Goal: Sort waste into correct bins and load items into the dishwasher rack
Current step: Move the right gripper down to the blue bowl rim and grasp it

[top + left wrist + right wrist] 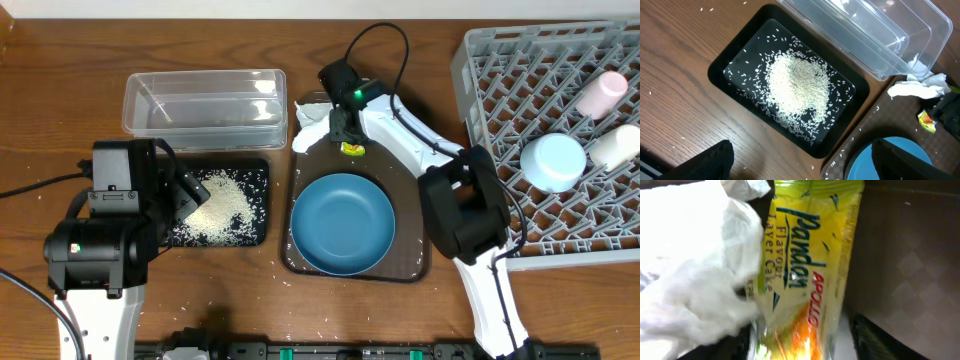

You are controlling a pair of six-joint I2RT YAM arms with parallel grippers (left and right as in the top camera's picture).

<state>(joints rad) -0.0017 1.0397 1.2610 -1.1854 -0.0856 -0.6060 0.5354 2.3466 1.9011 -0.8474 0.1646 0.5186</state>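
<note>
In the black tray-bin lies rice — a grainy white mound.

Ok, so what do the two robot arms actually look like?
Both arms pair white links with blocky black joint housings. The left arm trails a dark cable off its side. The right arm has a black cable looping above its wrist, where a small green light glows.

Wood, plastic and paper
Grained wooden desk; clear glossy plastic tub; matt black tray-bin; glossy snack wrapper; soft crumpled paper tissue; grey plastic rack.
</note>
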